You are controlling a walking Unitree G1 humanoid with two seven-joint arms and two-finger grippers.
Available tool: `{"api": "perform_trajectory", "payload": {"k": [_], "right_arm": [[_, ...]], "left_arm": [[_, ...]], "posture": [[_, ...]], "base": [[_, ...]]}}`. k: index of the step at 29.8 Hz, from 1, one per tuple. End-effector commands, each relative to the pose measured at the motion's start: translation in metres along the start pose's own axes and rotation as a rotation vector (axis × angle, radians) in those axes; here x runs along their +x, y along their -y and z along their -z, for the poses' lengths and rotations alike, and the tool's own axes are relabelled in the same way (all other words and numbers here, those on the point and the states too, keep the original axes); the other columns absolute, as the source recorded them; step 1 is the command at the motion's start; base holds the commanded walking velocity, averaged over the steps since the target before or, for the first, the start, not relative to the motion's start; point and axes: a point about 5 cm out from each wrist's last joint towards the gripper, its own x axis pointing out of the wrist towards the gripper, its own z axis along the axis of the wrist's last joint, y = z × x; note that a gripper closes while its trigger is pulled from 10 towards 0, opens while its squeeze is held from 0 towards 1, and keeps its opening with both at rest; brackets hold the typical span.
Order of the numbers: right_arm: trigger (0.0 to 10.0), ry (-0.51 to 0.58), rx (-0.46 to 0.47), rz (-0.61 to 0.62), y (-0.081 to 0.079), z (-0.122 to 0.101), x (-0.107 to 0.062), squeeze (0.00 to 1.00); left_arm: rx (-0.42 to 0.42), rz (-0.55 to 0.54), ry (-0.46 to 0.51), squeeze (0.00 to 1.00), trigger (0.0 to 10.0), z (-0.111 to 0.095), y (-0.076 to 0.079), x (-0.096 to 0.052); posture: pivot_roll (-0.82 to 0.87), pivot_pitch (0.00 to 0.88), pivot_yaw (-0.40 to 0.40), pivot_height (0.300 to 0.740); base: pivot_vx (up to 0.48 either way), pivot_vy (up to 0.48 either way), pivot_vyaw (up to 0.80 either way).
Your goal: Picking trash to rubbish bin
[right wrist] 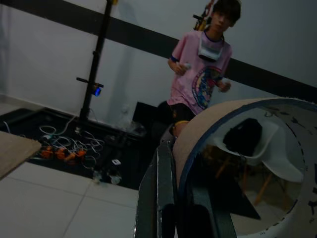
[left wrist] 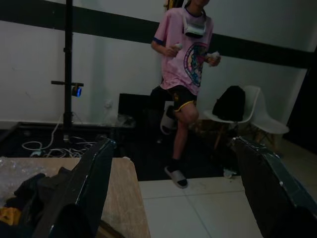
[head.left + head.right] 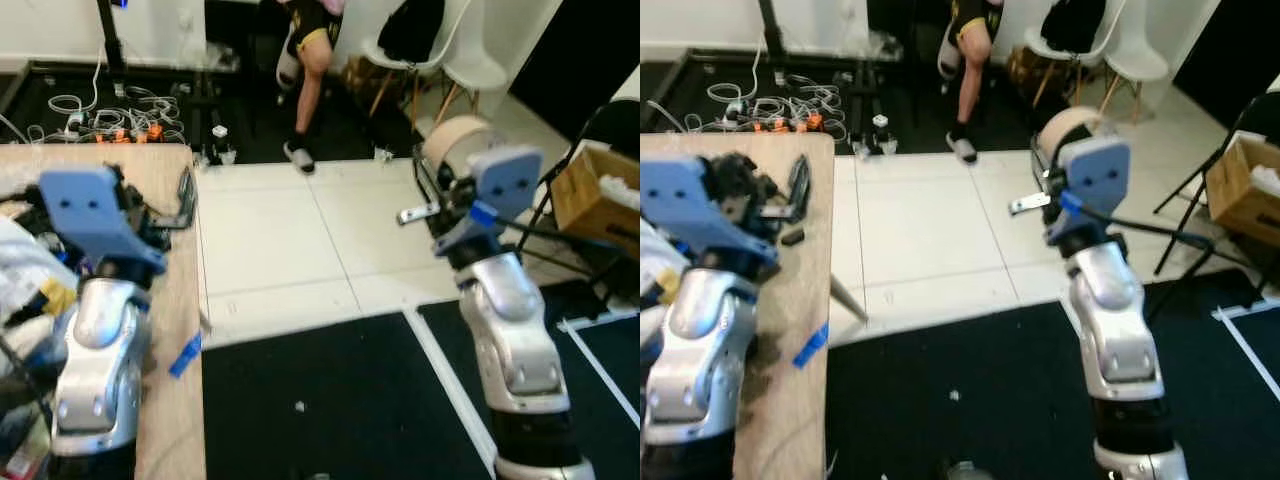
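1. Trash lies in a heap on the wooden table (image 3: 175,420) at the far left: crumpled white wrapping (image 3: 22,262) with a yellow scrap (image 3: 57,296) tucked in it, and dark clutter (image 3: 745,185) further back toward the table's far edge.
2. A strip of blue tape (image 3: 185,354) sticks to the table's right edge, just beside the left arm.
3. The left gripper (image 2: 173,198) is raised over the table, and in the left wrist view its two black fingers (image 2: 79,193) stand wide apart with nothing between them, pointing across the room.
4. White floor tiles (image 3: 270,250) run between the table and the right arm, with a black mat (image 3: 320,400) nearer the robot.
5. Beyond the tiles, a tangle of white cables (image 3: 110,110) and orange plugs lies on dark floor beside a black stand pole (image 3: 108,40).
6. A person (image 2: 185,64) in a pink shirt and dark shorts stands at the back with one leg lifted, something small in each hand.
7. White chairs (image 3: 440,45) stand near the person, one with a black bag (image 2: 230,104) on its seat.
8. The right gripper (image 1: 171,198) is held out above the tiles, its fingers closed narrowly on the wall of a cardboard tape roll (image 3: 455,140); the roll's tan ring curves through the right wrist view.
9. A cardboard box (image 3: 600,195) sits at the far right beside a black folding frame.
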Motion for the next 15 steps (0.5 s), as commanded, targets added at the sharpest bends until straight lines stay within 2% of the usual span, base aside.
{"api": "perform_trajectory", "payload": {"k": [1, 15], "right_arm": [[10.0, -0.015, 0.003, -0.004, 0.0004, 0.0030, -0.0019, 0.00], [10.0, -0.023, 0.003, -0.010, -0.0001, 0.0055, -0.0024, 0.00]], "left_arm": [[0.008, -0.012, -0.007, 0.00, 10.0, 0.0022, -0.0017, -0.0023], [0.066, -0.007, -0.036, 0.00, 10.0, 0.0081, -0.0005, -0.0038]], "posture": [[-0.04, 0.148, -0.117, 0.740], [-0.03, 0.147, -0.112, 0.740]], "base": [[0.000, 0.000, -0.48], [0.000, 0.000, -0.49]]}}
